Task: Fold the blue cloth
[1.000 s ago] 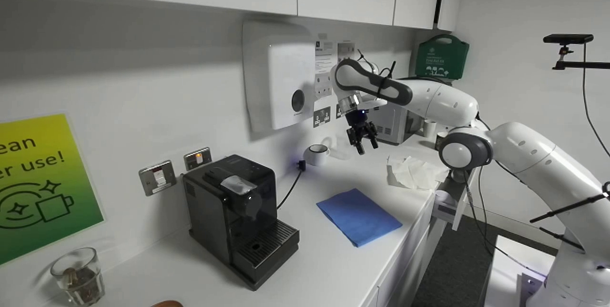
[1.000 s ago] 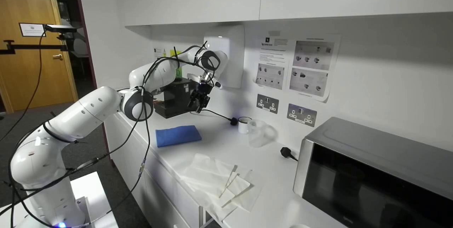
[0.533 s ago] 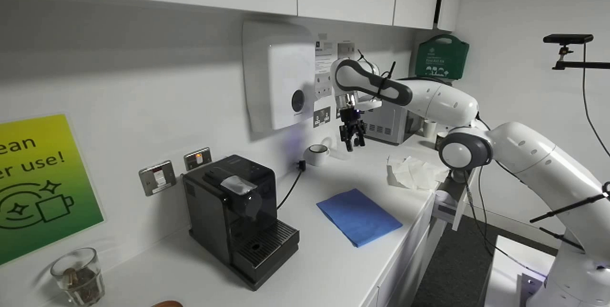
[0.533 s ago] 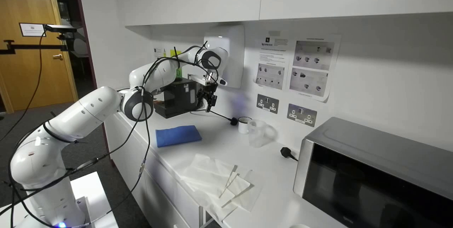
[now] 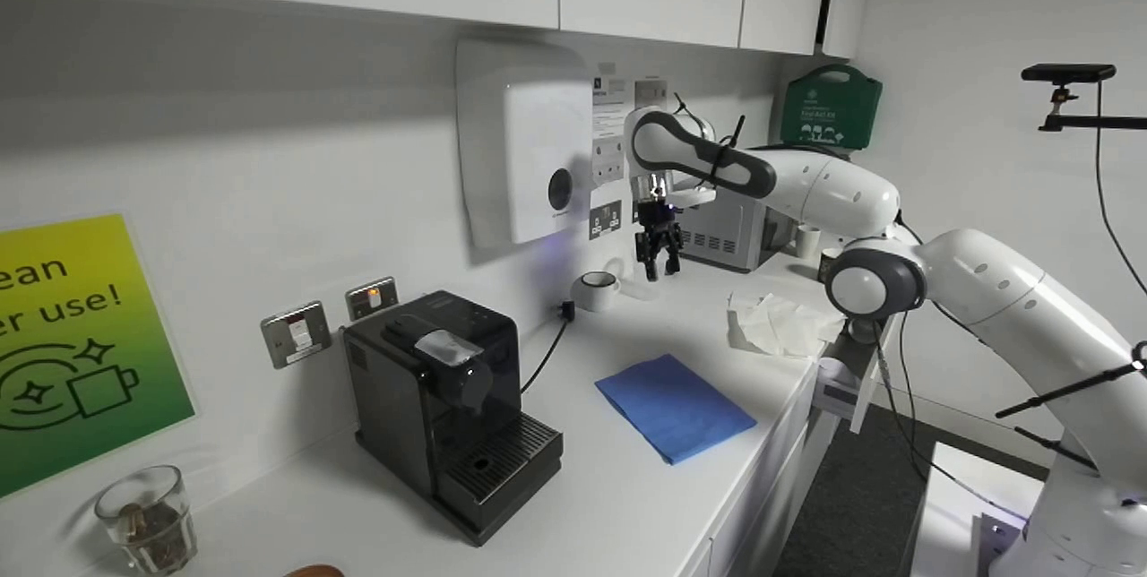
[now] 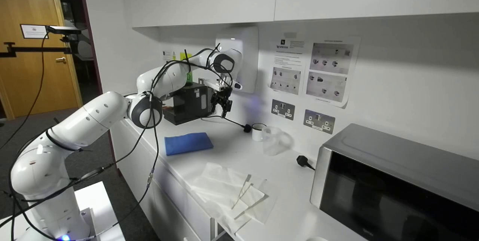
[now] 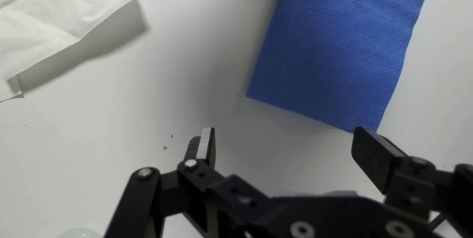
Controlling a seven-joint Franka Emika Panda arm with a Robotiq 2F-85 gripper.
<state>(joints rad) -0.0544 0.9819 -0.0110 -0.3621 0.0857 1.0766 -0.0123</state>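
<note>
The blue cloth point(image 5: 676, 409) lies flat on the white counter, a smooth rectangle that looks folded in layers. It also shows in an exterior view point(image 6: 189, 143), and in the wrist view point(image 7: 332, 46) it is at the upper right, cut off by the top edge. My gripper point(image 5: 661, 274) hangs pointing down above the counter, on the wall side of the cloth; it also shows in an exterior view point(image 6: 221, 113). In the wrist view the gripper point(image 7: 283, 132) has its fingers wide apart with nothing between them. The right finger overlaps the cloth's near corner in that view; it appears above it, not touching.
A black coffee machine point(image 5: 439, 407) stands beside the cloth. A white mug point(image 6: 258, 132) and a clear plastic container point(image 6: 272, 142) stand near the wall. White paper sheets point(image 6: 228, 192) lie near the counter's front edge. A microwave point(image 6: 374, 181) is farther along. An open drawer point(image 5: 842, 389) juts out.
My gripper has moved toward the wall, away from the cloth, and turned to hang straighter down. The movement is small in the last half second. The cloth has not moved.
</note>
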